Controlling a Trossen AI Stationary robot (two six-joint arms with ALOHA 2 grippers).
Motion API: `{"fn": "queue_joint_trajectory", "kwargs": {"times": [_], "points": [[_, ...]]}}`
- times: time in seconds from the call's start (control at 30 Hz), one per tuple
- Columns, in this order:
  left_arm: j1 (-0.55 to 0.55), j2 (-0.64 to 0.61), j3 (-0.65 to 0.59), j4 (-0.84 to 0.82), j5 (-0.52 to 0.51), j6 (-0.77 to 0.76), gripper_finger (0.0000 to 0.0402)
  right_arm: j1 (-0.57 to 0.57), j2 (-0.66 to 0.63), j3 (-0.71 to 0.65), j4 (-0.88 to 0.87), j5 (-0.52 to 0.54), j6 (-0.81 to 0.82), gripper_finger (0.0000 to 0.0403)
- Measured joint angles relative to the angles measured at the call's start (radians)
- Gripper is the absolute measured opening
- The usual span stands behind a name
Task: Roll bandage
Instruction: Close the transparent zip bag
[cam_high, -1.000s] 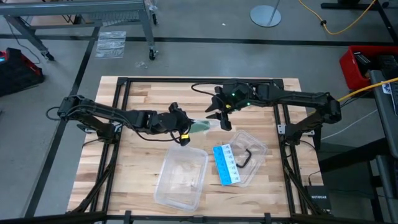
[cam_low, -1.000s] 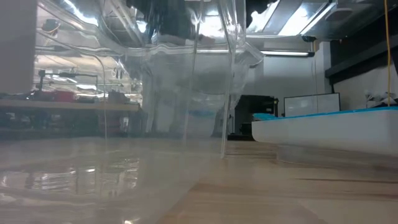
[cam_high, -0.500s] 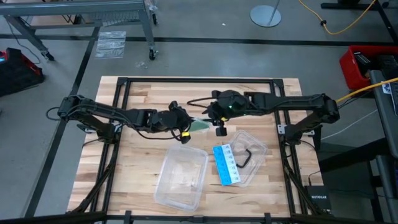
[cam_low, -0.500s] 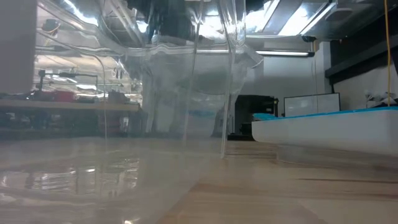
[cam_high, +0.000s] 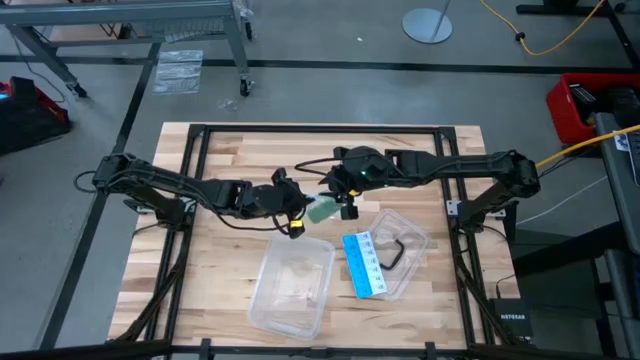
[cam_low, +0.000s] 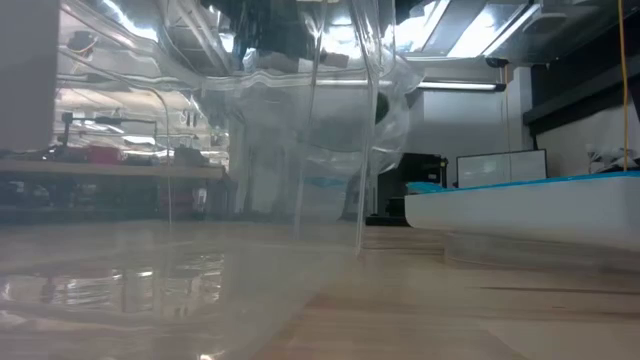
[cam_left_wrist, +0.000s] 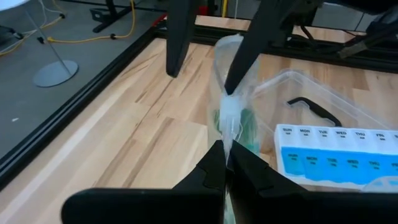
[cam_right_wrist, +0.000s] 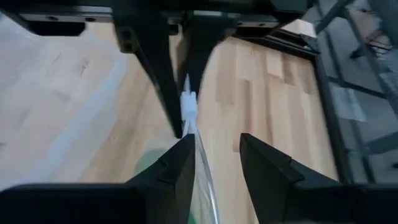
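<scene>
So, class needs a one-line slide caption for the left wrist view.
Left gripper pinches a clear plastic wrapper holding the green bandage, beside a blue pill organizer.

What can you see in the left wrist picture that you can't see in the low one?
Only the left wrist view shows the green bandage inside its clear wrapper, the left gripper pinching that wrapper, the right gripper open just beyond it, and a bent black tool. Only the low view shows a clear tub close up and the room behind the table. Both show the blue-and-white pill box and the wooden table.
</scene>
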Motion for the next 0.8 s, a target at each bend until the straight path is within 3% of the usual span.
{"fn": "queue_joint_trajectory", "kwargs": {"times": [0.17,0.33,0.53,0.8], "points": [[0.002,0.000,0.000,-0.002,0.000,0.000,0.0000,0.003,0.000,0.000,-0.002,-0.084,0.013,0.0131],[0.002,0.000,0.000,-0.006,0.000,0.000,0.0000,0.021,-0.001,0.000,-0.001,-0.095,0.013,0.0131],[0.002,0.000,0.000,-0.005,0.000,-0.022,0.0000,0.046,-0.002,0.000,0.020,-0.091,0.014,0.0131],[0.001,0.000,0.000,-0.004,0.000,-0.043,0.0000,0.055,0.004,0.000,0.110,-0.004,0.007,0.0131]]}}
